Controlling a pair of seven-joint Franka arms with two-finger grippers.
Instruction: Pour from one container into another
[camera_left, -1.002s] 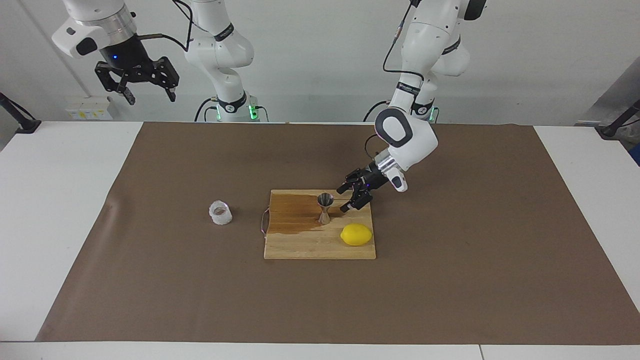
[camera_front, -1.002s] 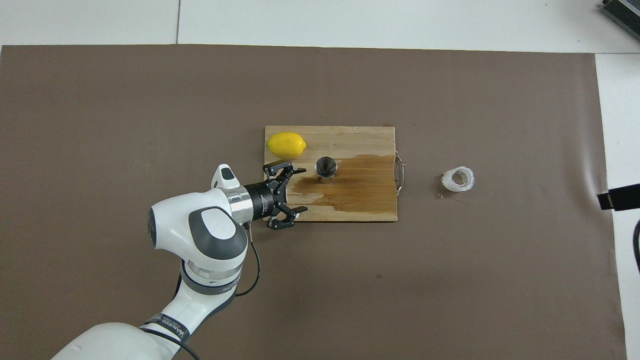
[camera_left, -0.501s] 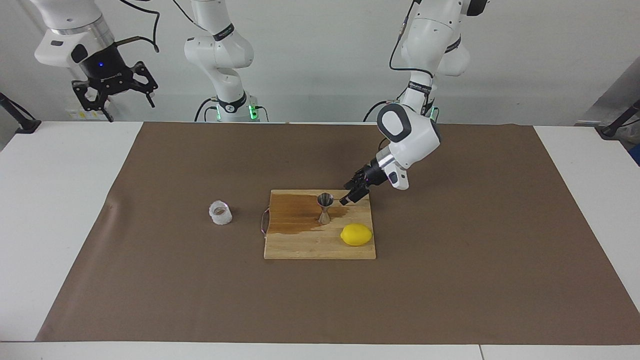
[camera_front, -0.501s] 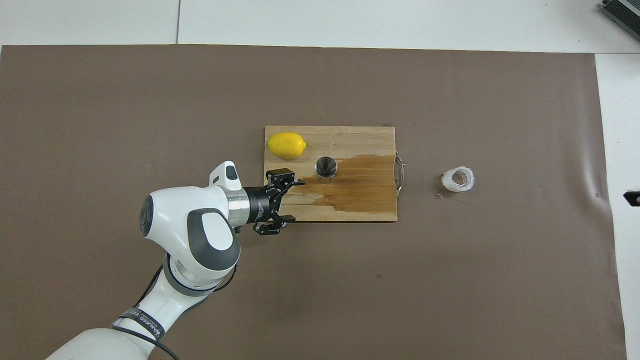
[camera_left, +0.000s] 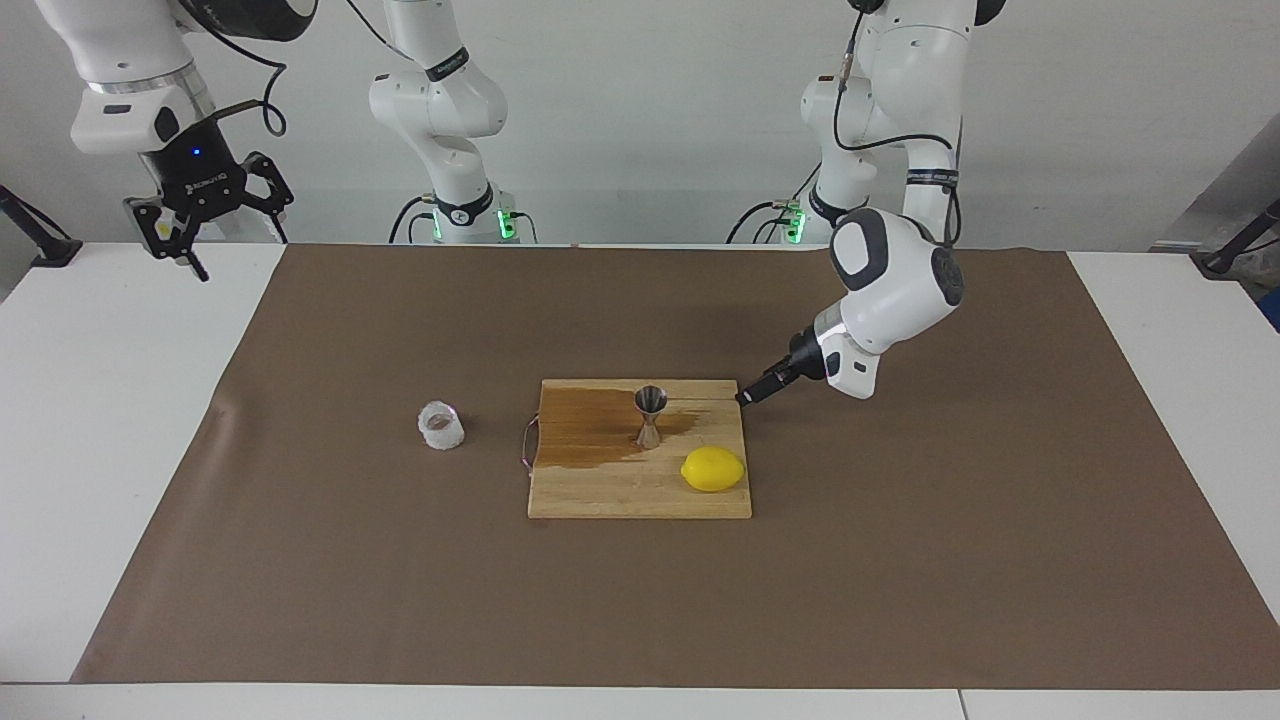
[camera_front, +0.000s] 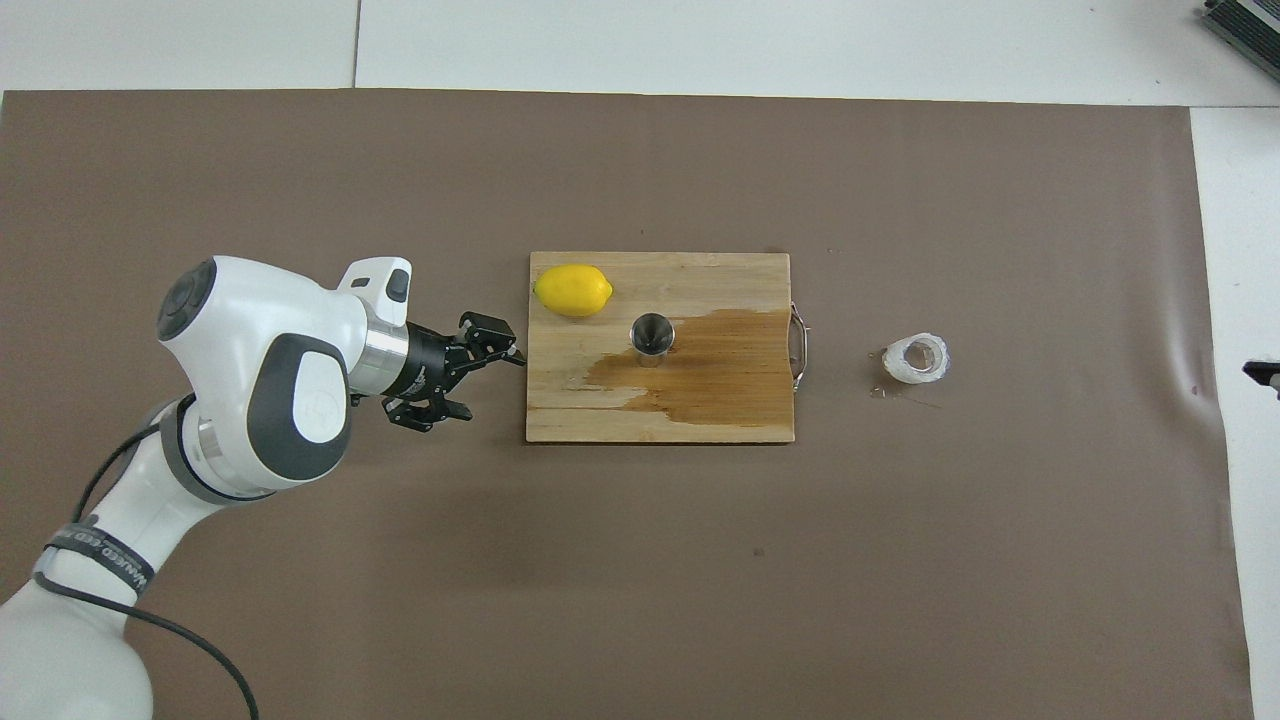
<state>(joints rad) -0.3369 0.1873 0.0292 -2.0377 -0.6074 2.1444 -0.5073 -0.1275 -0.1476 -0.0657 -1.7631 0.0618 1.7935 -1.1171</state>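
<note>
Around steel hourglass jigger (camera_left: 650, 415): yellow lemon (camera_left: 713, 469) near, on wooden board (camera_left: 600, 495).
Around crinkled clear plastic cup (camera_left: 441, 425): bare brown worktop mat (camera_left: 300, 480), open approach.

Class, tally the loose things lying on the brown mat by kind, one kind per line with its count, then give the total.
Containers: 2, the plastic cup and the steel jigger
Fruit: 1, the lemon
Boards: 1, the wooden cutting board, which carries the jigger and the lemon
Total: 4
</note>
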